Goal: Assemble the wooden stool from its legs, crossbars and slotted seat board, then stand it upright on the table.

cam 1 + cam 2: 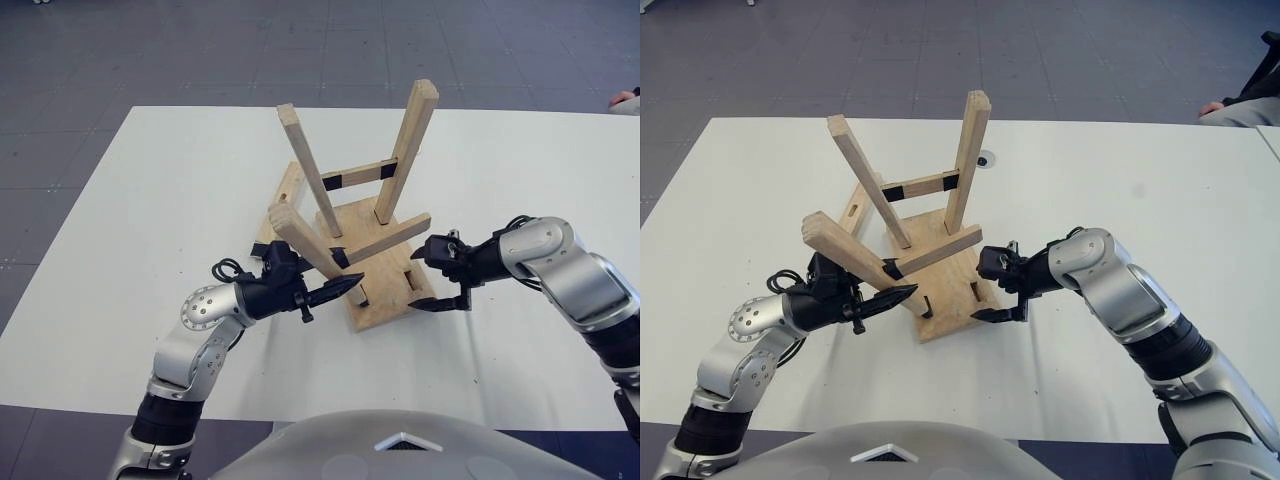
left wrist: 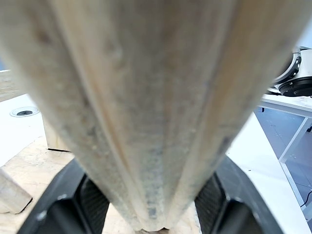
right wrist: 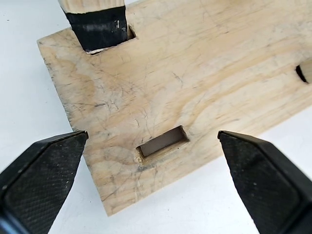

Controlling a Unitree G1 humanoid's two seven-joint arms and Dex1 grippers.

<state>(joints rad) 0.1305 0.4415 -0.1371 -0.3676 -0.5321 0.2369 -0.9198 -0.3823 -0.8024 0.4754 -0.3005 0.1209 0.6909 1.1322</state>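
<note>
White table (image 1: 150, 200), left hand (image 1: 345, 288) clamping leg (image 1: 300, 240), right hand (image 1: 425, 277) spread beside seat board (image 1: 390, 295)

I am looking at a white table (image 1: 520, 180) that is carrying the slotted seat board (image 1: 952, 290). The board is lying on the tabletop with its slotted face turned up. A slotted wooden bar (image 1: 854, 207) is lying on the surface just beside the board's far left edge. A small round cable port (image 1: 985, 158) is sitting in the tabletop beyond the board's far side.
</note>
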